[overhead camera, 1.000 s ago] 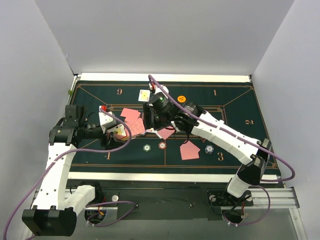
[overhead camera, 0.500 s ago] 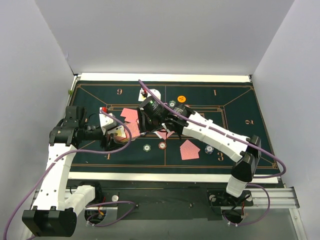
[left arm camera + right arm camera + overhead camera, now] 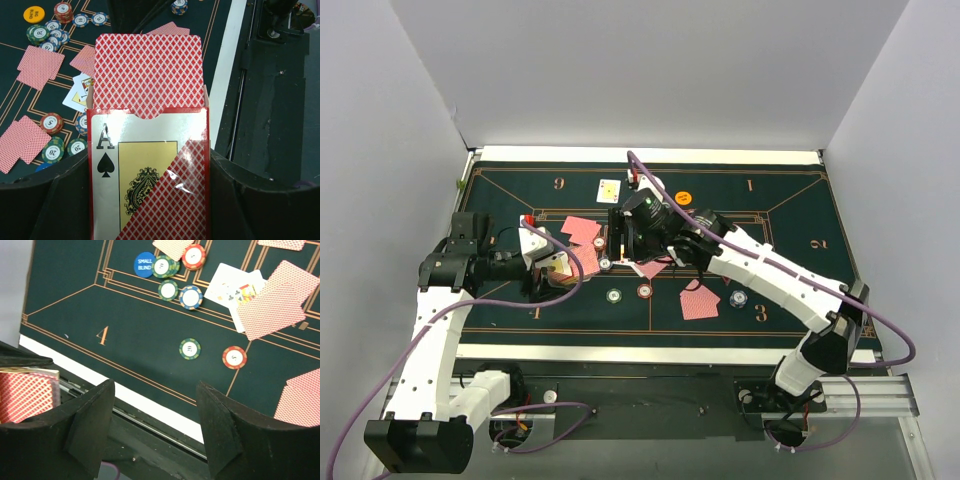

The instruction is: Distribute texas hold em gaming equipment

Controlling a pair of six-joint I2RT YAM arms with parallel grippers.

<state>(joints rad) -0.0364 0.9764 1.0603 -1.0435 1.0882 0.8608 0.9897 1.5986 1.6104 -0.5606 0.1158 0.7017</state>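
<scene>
1. Left gripper (image 3: 150,200): jaws clamped on the sides of a red card box (image 3: 150,170) with an ace of spades on its face. The red-backed deck (image 3: 147,70) sticks out of the open top. Box is held over the near-left part of the mat, close to the seat 4 mark.
2. Right gripper (image 3: 155,400): fingers stand well apart, nothing between them. It hangs over the mat centre. The deck's edge shows at lower left of its wrist view.
3. On the felt mat (image 3: 770,190):
   - a face-down pair (image 3: 699,300) by seat 3
   - more red-backed cards (image 3: 272,310) mid-table, partly over a face-up card (image 3: 230,285)
   - a second face-up card (image 3: 609,189) near seat 6
4. Chips and buttons:
   - green chip (image 3: 190,348) and red-orange chip (image 3: 234,357) lie singly, apart
   - chip cluster (image 3: 168,289) sits just beside the blue small-blind button (image 3: 144,263)
   - orange big-blind button (image 3: 683,198) lies at far centre
5. Step, as judged: dealing, between cards. The empty right gripper looks set to draw from the deck.
6. Next move calls for lining the fingers on the exposed card end, pinching the top card only, and sliding it straight out along the box while the left arm holds steady. Risk: two cards come out together.
7. Surface: dark green felt, orange lines, seat numbers, with a white strip (image 3: 650,155) along the far edge. Room: plain pale grey walls (image 3: 650,70) on three sides.
</scene>
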